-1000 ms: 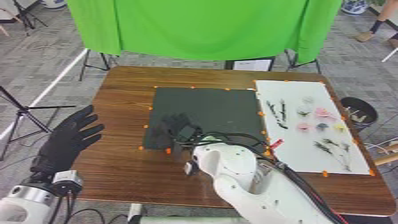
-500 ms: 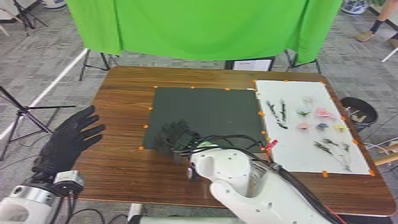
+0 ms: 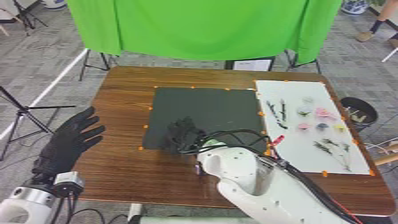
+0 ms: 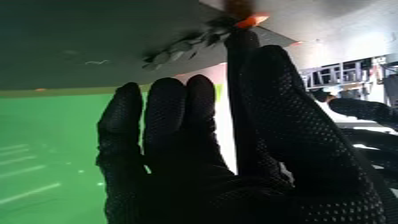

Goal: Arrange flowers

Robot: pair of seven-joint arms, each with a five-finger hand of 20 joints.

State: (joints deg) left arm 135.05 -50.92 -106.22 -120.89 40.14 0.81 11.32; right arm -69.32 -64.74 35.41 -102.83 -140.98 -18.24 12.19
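toward the table's (image 3: 124, 175) front edge, the right hand (image 3: 185, 136) has nearly straight fingers by a leafy twig (image 4: 178, 49), its grip unclear.

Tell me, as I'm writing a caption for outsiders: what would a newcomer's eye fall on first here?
Most likely the bright green cloth hanging beyond the far edge of the brown table. Next might come the black-gloved right hand over the near left part of the dark mat, then the pink flower on the white sheet to the mat's right.
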